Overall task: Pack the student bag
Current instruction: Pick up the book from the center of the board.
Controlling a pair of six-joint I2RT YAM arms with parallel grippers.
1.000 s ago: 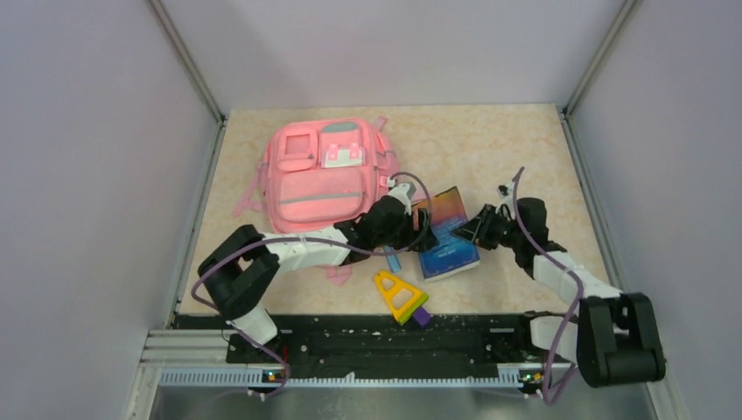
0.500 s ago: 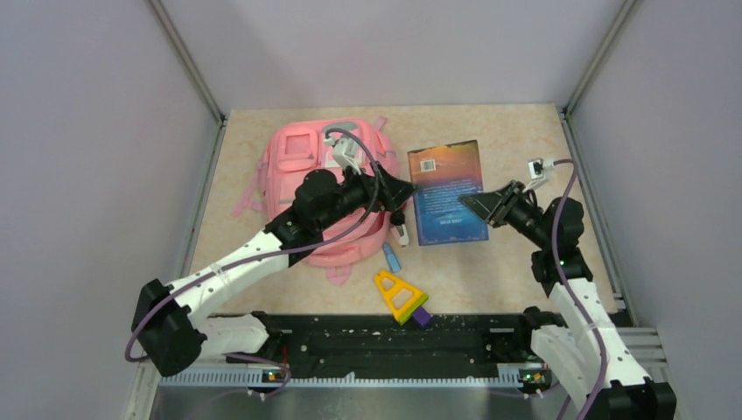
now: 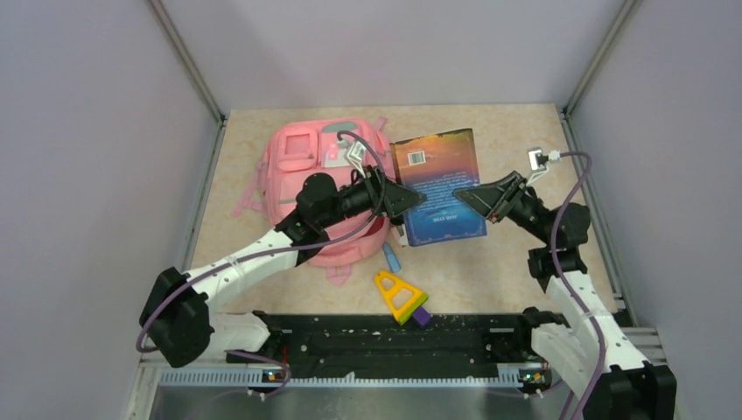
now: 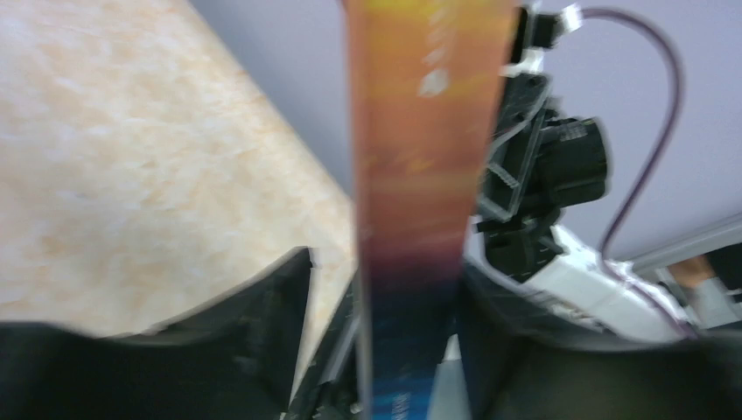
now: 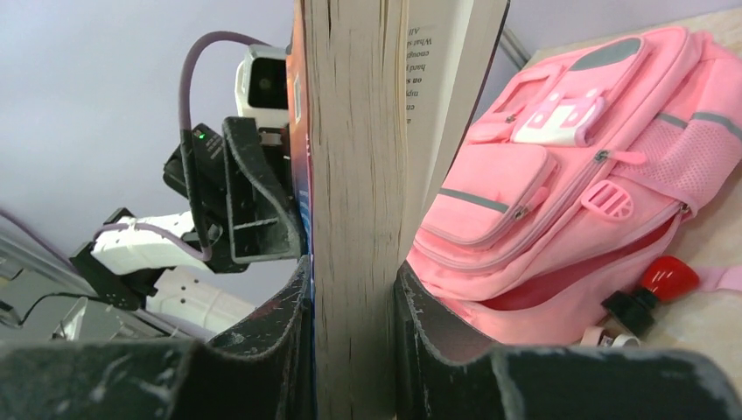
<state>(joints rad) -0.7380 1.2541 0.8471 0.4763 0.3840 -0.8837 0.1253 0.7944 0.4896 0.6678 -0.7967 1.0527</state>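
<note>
The student bag (image 3: 315,171), a big pink backpack, lies flat at the back left of the table; its side (image 5: 560,175) shows a gaping opening along the lower edge. A blue and orange book (image 3: 437,184) hangs above the table beside the bag. My right gripper (image 3: 477,197) is shut on its page edge (image 5: 359,175), fingers (image 5: 289,306) pressing both covers. My left gripper (image 3: 407,199) straddles the spine (image 4: 420,131) from the bag side. In the left wrist view that gripper (image 4: 389,262) stands open, with a gap between one finger (image 4: 271,315) and the book.
A yellow triangular set square (image 3: 398,295) with a purple piece (image 3: 422,317) lies near the front edge, a small blue item (image 3: 391,258) just behind it. A red-capped object (image 5: 669,278) sits by the bag's opening. Grey walls close in three sides.
The book has come off the table near the middle, gone back a little, and now tilts up beside the bag. Both arms stretched out with it; the left jaws narrowed a little.
</note>
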